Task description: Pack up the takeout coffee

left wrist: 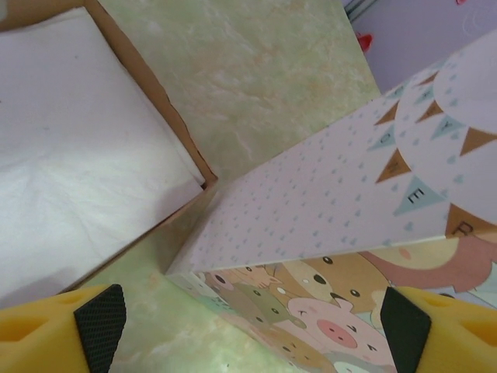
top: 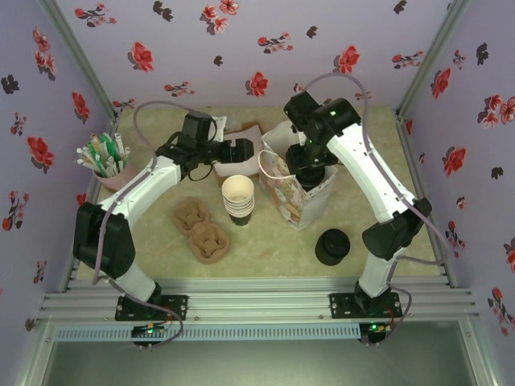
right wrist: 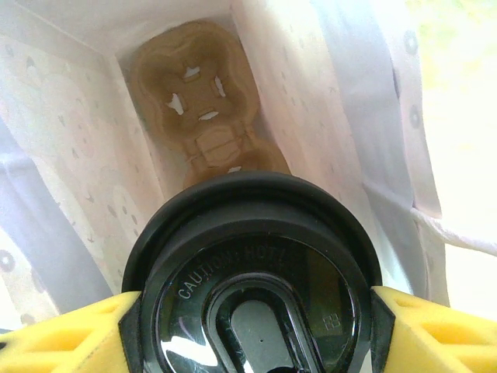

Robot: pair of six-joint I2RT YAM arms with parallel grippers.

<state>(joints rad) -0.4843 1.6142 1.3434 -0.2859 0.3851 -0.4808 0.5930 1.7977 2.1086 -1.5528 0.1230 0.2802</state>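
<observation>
Marbled tabletop (top: 265,253), paper bag (top: 294,205), round-lidded coffee cup (right wrist: 252,295)

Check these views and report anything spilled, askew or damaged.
Nothing stands out: the right end effector holds the lidded cup above the carrier at the bottom of the paper bag, and no spill or damage shows.

Takeout coffee (right wrist: 252,287), black-lidded, marked CAUTION HOT, upright inside paper bag (right wrist: 70,179), above cardboard carrier (right wrist: 198,101)
</observation>
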